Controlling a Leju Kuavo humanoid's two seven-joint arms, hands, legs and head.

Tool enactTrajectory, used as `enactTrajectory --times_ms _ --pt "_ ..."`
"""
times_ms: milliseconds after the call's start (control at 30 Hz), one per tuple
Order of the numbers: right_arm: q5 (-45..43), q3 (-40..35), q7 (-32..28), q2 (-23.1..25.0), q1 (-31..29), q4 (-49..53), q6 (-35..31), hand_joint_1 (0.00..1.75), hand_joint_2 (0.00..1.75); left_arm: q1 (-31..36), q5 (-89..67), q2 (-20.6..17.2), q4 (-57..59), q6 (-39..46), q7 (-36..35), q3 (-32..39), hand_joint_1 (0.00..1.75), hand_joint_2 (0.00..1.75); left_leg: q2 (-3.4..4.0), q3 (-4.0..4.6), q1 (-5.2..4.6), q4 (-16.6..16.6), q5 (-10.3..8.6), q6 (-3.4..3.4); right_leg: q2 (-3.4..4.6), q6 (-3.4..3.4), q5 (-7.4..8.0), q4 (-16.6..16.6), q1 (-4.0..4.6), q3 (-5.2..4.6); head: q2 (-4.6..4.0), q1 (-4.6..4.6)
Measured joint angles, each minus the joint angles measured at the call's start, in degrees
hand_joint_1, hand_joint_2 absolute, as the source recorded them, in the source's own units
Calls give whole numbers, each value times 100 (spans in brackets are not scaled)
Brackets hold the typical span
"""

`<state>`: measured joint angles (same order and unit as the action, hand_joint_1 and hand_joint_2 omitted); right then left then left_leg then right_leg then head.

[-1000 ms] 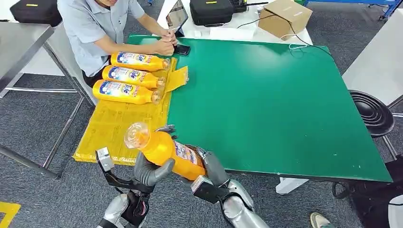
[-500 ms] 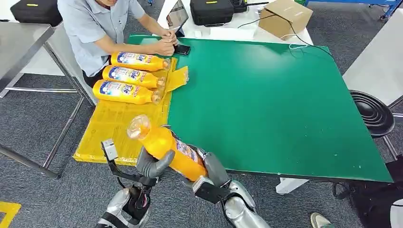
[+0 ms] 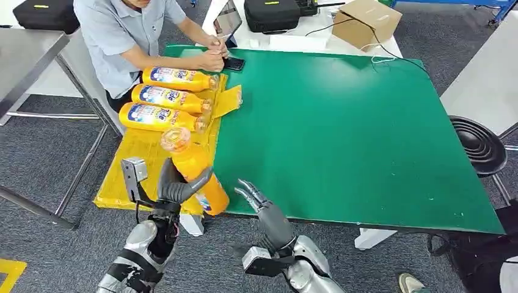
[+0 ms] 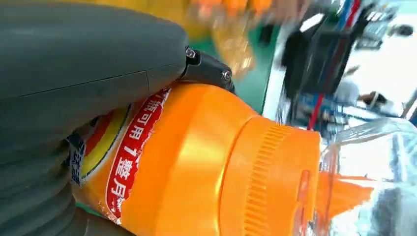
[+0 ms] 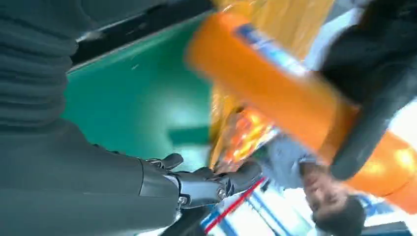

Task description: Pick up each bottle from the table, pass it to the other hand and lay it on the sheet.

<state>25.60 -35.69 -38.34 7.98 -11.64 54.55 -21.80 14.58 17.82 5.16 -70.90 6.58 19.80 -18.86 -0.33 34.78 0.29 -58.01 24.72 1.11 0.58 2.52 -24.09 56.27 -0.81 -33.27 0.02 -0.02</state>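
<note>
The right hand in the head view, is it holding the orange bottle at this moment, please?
No, the right hand is open and empty beside the orange bottle, which the left hand grips.

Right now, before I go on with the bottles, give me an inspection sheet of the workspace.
Surface: green table, with a yellow sheet along its left side.
Job's things: three orange bottles lie side by side on the sheet; a fourth bottle is held above the sheet's near edge, cap pointing away.
Clutter: phone under a person's hands at the far edge; tablet, black case and cardboard box beyond.
Robot hands: left robot hand grips the fourth bottle; right robot hand holds nothing, fingers apart.
Cables: a white cable at the far right corner.
Surroundings: black stool on the right, grey carpet.
</note>
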Motion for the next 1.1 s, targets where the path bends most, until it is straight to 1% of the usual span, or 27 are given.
enactTrajectory --times_ms 67,167,200,267,300,333,367,433,467,533,633,767,867,967,1100 --pt "173 92 30 -101 65 -13 -186 0 0 89 -691 -155 -2 275 70 24 175 175 -2 1 -1 0 0 0 0 0 0 0 -1 1 0 2" --pt "227 284 -31 -205 190 -31 -205 0 0 137 -1409 -385 -92 358 35 155 175 175 -2 1 -1 0 1 0 0 0 0 -1 -1 0 0 2" --pt "227 361 -35 -225 237 -31 -203 0 0 144 -1586 -455 -127 384 28 223 164 175 -2 1 -1 0 1 0 -1 0 0 -1 -1 0 0 2" --pt "231 509 -39 -256 324 -9 -185 0 0 158 -2252 -568 -210 691 30 299 157 175 -1 1 -1 0 1 0 0 0 0 -1 -1 -1 0 2" --pt "260 566 -39 -266 363 18 -155 0 0 173 -2687 -619 -243 916 4 328 157 175 -1 1 -1 0 1 -1 0 0 0 -1 0 -1 0 0" --pt "290 625 -37 -275 395 48 -111 0 0 211 -3383 -689 -256 1246 -111 328 162 175 -1 1 -1 0 1 -1 0 0 0 -1 0 -2 0 2" --pt "321 669 -33 -275 411 70 -50 0 0 258 -4013 -737 -251 1511 -231 328 173 175 -1 1 0 0 1 -1 0 0 0 -1 0 -3 0 0" --pt "352 715 -26 -264 421 92 55 0 0 404 -4943 -767 -147 1904 -477 332 175 175 -6 1 0 0 -1 0 -2 0 0 0 0 -2 0 0" --pt "385 728 -26 -253 420 101 117 0 0 499 -5463 -767 -17 2066 -621 332 175 175 -6 0 0 0 -2 -2 -2 0 0 0 0 0 0 2" --pt "417 741 -22 -203 419 105 220 0 0 700 -6049 -761 350 2098 -736 328 175 175 -4 -2 0 0 -4 -4 -1 -1 1 1 0 1 0 0" --pt "408 741 -13 -131 420 114 342 0 0 928 -6478 -697 962 2058 -802 323 175 175 1 -4 0 0 -6 -4 0 -1 2 1 0 1 0 0" --pt "397 741 -5 -92 419 118 414 0 0 1176 -6681 -550 1664 1877 -846 299 175 175 -4 -2 -1 0 -6 -4 -2 0 2 1 -2 2 0 2" --pt "371 743 -7 -54 419 118 459 0 0 1313 -7087 -439 2123 2028 -870 197 175 175 -2 -1 -2 -1 -5 -4 -1 0 2 0 -2 0 0 2" --pt "286 752 -26 -28 421 118 459 0 0 1454 -6836 -300 2585 1775 -792 177 175 175 -3 0 -2 -1 -4 -4 -1 0 2 0 -2 0 0 0" --pt "277 758 -29 -22 425 118 459 0 0 1581 -6746 -185 2929 1691 -732 175 175 175 -6 -1 -2 -1 -5 -4 -2 0 2 0 -1 1 0 2"
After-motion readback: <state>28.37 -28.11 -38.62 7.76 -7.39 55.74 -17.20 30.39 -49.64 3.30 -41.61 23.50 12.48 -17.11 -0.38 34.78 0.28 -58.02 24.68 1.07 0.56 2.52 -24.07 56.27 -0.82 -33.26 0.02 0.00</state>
